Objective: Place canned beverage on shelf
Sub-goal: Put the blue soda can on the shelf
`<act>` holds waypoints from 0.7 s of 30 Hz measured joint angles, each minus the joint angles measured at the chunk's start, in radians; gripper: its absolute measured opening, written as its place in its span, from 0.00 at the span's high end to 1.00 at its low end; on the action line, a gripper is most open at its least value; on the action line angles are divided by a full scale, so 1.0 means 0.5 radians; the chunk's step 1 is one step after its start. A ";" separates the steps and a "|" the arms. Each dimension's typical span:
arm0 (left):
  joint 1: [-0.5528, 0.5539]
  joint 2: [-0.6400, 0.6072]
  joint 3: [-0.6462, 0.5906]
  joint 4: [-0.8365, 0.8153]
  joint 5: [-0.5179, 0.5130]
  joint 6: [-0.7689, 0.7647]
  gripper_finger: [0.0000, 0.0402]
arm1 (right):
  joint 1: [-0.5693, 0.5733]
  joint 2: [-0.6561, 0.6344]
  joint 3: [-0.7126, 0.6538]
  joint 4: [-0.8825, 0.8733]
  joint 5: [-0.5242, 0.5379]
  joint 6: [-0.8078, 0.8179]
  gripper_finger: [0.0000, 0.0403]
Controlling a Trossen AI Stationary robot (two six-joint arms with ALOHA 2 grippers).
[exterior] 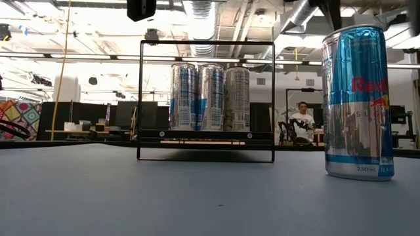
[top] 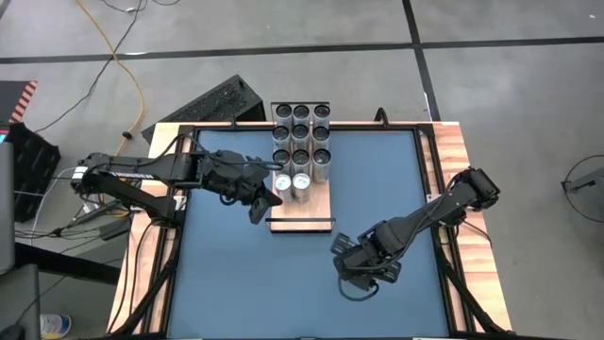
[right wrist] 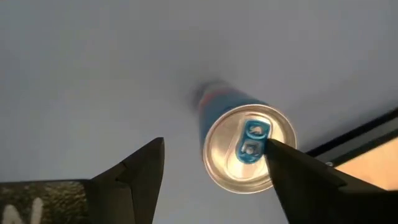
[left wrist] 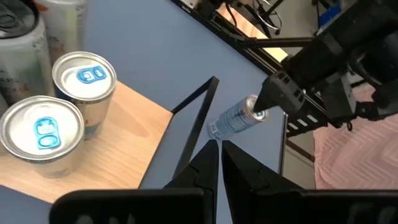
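Blue table; workshop behind. Right gripper, fingers spread, above upright can lettered "Red", "250 ml". Left gripper closed, empty.

Glossy metal can with a brushed silver top, shiny metal cans on the shelf of pale smooth wood, thin black metal rail, matt blue table edged in wood

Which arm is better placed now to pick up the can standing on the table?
Right. The right gripper hangs open directly above the loose can. The left gripper, fingers shut, is beside the shelf, away from it.
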 joint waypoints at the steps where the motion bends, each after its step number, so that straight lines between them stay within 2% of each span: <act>1: 0.000 0.000 0.000 0.002 -0.014 0.000 0.98 | 0.000 0.000 -0.017 0.039 0.015 0.011 0.31; 5: 0.000 0.000 0.000 0.004 -0.044 -0.005 0.98 | -0.009 -0.006 -0.053 0.151 0.056 0.083 0.31; 15: 0.000 0.000 0.000 0.004 -0.092 -0.030 0.98 | -0.015 -0.023 -0.057 0.155 0.056 0.381 0.32; 21: 0.000 0.000 0.001 0.005 -0.145 -0.053 0.98 | 0.047 -0.064 -0.025 0.143 0.236 0.374 0.32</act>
